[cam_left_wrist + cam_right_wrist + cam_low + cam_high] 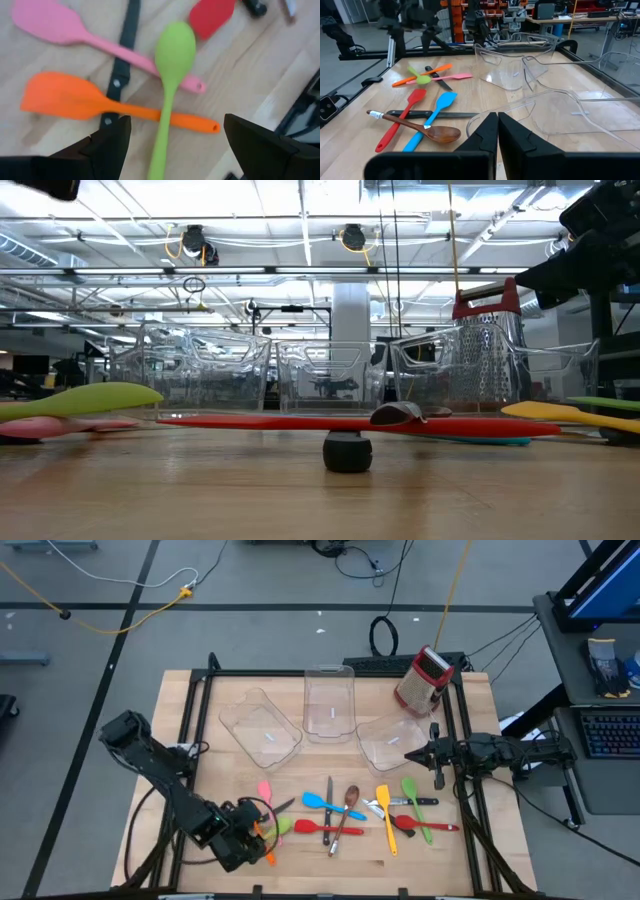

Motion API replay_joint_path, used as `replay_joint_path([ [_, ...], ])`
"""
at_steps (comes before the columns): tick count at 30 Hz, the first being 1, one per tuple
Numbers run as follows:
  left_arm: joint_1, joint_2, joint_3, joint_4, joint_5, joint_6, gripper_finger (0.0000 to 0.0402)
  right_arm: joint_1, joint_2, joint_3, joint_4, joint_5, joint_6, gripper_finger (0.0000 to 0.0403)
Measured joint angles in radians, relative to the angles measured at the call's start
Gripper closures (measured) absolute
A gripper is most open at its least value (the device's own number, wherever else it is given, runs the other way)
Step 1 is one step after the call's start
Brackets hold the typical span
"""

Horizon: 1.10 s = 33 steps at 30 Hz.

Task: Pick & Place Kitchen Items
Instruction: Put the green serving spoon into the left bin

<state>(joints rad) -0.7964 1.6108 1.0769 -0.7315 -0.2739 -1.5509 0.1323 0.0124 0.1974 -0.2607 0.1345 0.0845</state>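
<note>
Several kitchen items lie along the near half of the table. At the left are a pink spatula [50, 22], an orange spatula [65, 97], a black-handled knife [122, 65] and a green spoon [172, 55]. The spoon's handle lies across the handles of both spatulas. My left gripper [262, 830] [177, 125] hangs open over this group, pointing steeply down. Its fingers stand on either side of the green spoon's handle without touching it. My right gripper [412, 756] [497, 131] waits shut at the right, level, beside the right bin.
Three clear bins [262, 730] [330, 700] [390, 740] stand across the table's middle, with a red-topped grater [425, 680] at the far right. Farther right along the near edge lie a red spatula [315, 827], blue spatula [325, 802], brown spoon [351, 798], yellow spatula [385, 812] and green spatula [412, 792].
</note>
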Motion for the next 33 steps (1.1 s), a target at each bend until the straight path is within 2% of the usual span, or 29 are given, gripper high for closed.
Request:
replay_joint_path([
  [5,-0.002,0.083,0.01,-0.002,0.078,0.001,0.0081,0.0,0.0,0.0,0.0,0.0,0.0,0.0394],
  [10,-0.021,0.123,0.01,-0.009,0.087,-0.007,0.008,0.0,0.0,0.0,-0.001,0.0,0.0,0.0394],
  [24,-0.058,0.124,0.01,0.008,0.091,-0.027,0.0081,0.0,0.0,0.0,-0.005,0.0,-0.029,0.0394],
  [33,-0.062,0.123,0.01,0.079,0.09,-0.024,0.0081,0.0,0.0,0.0,-0.004,0.0,-0.029,0.0394],
])
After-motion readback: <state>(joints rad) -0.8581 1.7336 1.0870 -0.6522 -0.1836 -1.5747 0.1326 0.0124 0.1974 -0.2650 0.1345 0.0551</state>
